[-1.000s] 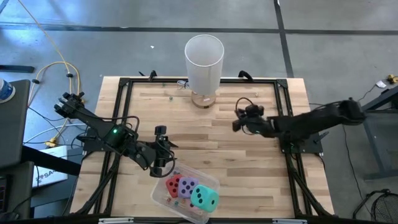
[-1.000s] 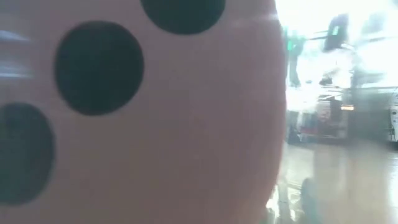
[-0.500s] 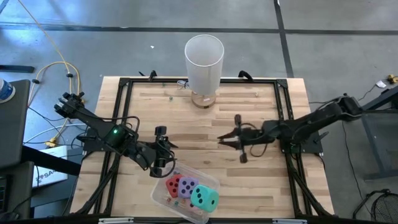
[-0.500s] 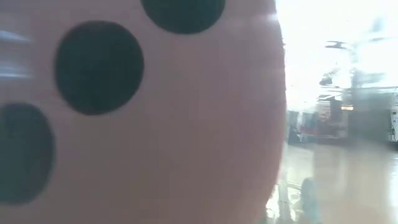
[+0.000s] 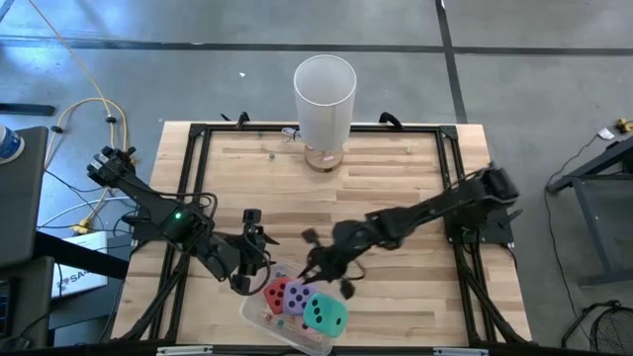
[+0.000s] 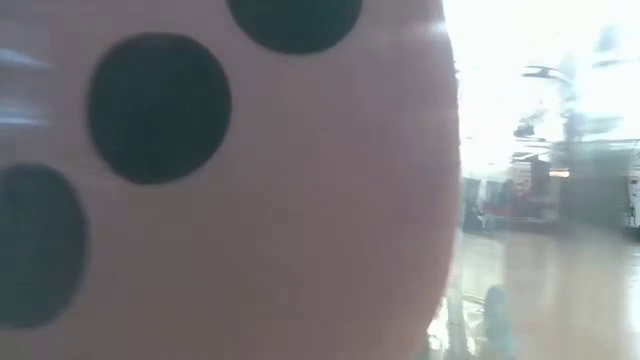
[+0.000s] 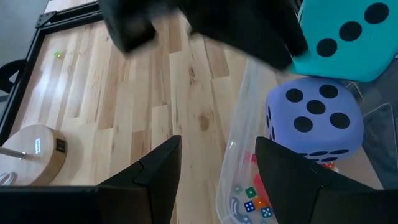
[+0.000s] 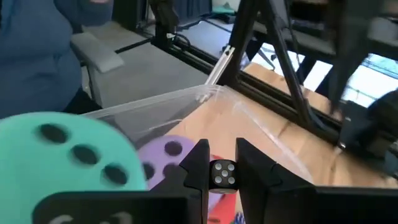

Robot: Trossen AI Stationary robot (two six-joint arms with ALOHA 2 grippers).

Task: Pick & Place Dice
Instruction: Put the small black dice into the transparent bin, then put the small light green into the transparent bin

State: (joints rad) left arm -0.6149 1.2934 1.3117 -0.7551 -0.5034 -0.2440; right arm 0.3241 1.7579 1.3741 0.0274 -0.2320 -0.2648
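Reading whole labels is not possible here: no legible writing is seen on anything except a few letters on the white box left of the table. A small black die with white pips [image 8: 223, 173] is pinched between the nearly closed fingers of the right gripper [image 8: 222, 163], which is held over the far edge of the clear plastic tray [image 5: 255, 309] at the near middle of the wooden table [image 5: 396, 307]. Inside the tray, a red die [image 5: 276, 294], a purple die [image 5: 300, 298] and a teal-green die [image 5: 325, 315] are packed side by side, each a soft cube with dark pips; tiny coloured dice [image 7: 250, 200] are scattered on the tray floor. A pink die [image 6: 220, 180] is pressed close against the low camera. The left gripper [image 5: 249, 269] is held half open and empty just left of the tray. Open wood is left far and right, apart from the white cylinder [image 5: 324, 99] at the far edge.
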